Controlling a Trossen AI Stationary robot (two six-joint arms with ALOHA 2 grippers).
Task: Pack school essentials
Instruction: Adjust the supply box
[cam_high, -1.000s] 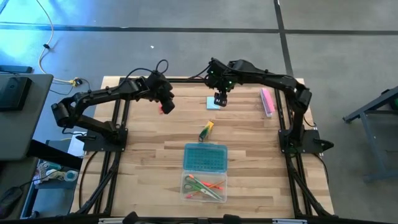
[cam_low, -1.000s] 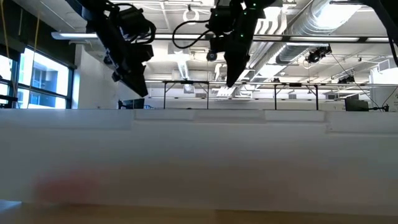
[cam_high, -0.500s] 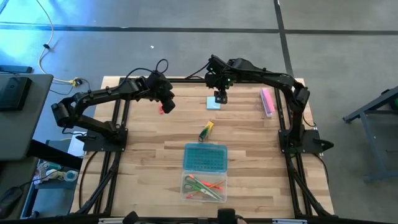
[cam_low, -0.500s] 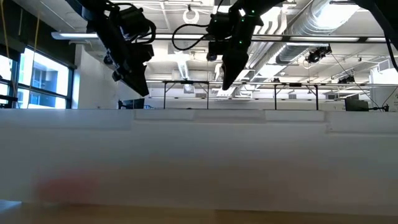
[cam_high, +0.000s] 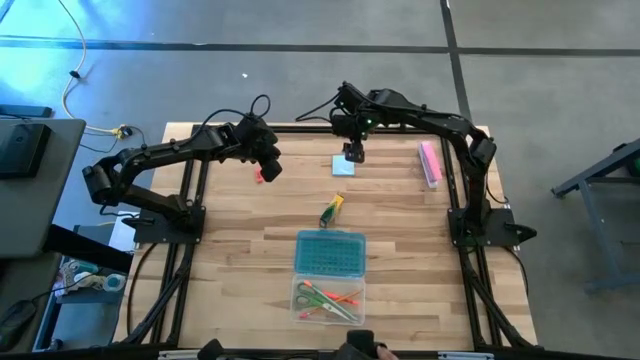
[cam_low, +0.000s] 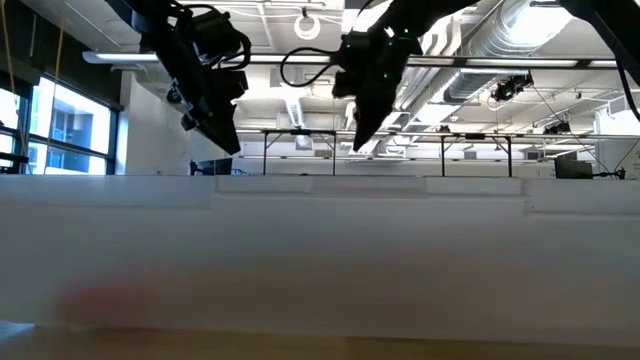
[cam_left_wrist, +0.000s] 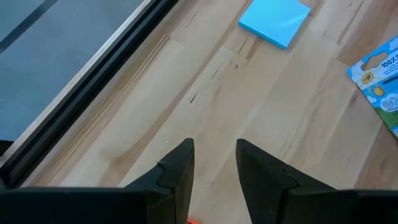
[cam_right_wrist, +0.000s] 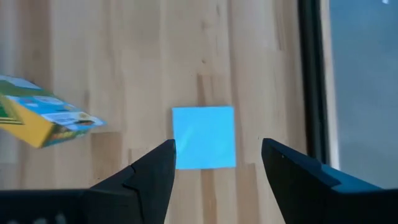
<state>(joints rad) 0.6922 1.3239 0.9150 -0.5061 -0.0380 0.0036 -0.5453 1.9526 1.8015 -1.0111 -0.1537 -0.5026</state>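
Note:
The light-blue note pad (cam_high: 343, 166) lies flat near the table's far edge. My right gripper (cam_high: 353, 152) hangs open above it, a finger to either side (cam_right_wrist: 217, 155) of the pad (cam_right_wrist: 204, 137), touching nothing. My left gripper (cam_high: 266, 166) is raised over the far left part of the table and narrowly open (cam_left_wrist: 214, 171). A tiny red piece (cam_high: 259, 177) lies on the table right by it (cam_left_wrist: 193, 220). The yellow-green marker-like pack (cam_high: 332, 210) lies mid-table. Green-handled scissors and orange-red pencils (cam_high: 327, 300) lie in the clear box.
The teal lid (cam_high: 331, 250) lies flat beside the clear box near the table's near edge. A pink bar (cam_high: 430, 162) lies at the far right. Black frame rails (cam_high: 190, 180) run along the table's sides. Bare wood stretches between the pack and the left rail.
My right gripper has drawn back a little toward the far edge above the note pad and tipped slightly. The left arm has kept still, and nothing on the table has moved.

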